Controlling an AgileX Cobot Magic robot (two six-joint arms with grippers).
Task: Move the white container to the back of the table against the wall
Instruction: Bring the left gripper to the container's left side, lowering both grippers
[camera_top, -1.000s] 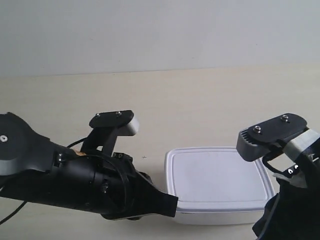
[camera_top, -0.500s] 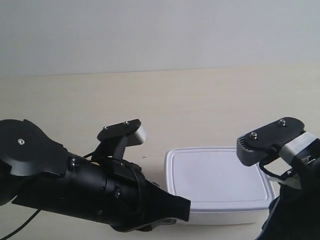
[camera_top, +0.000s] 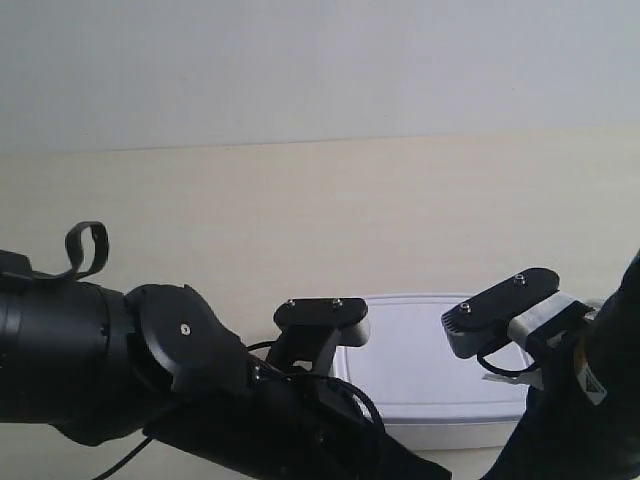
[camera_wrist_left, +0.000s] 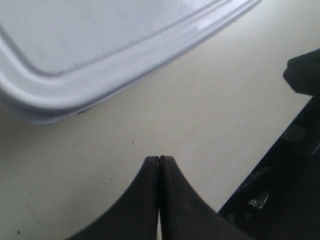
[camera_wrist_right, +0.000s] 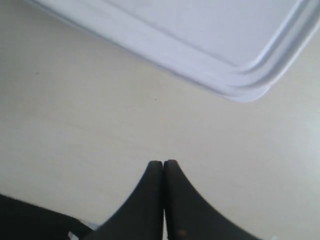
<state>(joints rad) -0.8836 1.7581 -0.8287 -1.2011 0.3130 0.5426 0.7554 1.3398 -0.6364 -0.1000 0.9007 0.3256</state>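
Note:
The white container (camera_top: 425, 365) lies flat on the table (camera_top: 300, 200), near its front edge and far from the wall (camera_top: 300, 70). In the left wrist view my left gripper (camera_wrist_left: 159, 159) is shut and empty, hovering over bare table a short way off a rounded corner of the container (camera_wrist_left: 95, 45). My right gripper (camera_wrist_right: 163, 163) is also shut with nothing in it, a short way off another corner of the container (camera_wrist_right: 210, 40). Neither gripper touches the box. In the exterior view the left gripper's fingertips are below the picture's edge and the right gripper's are hidden by the arm.
The bulky black arm at the exterior view's left (camera_top: 170, 390) covers the table's front left and overlaps the container's near-left corner. The arm at the exterior view's right (camera_top: 570, 400) stands by the near-right corner. Open table stretches from the box back to the wall.
The arm at the exterior view's left has swung right and lower, up to the container's near-left corner. The arm at the right has sunk a little. The container has not moved.

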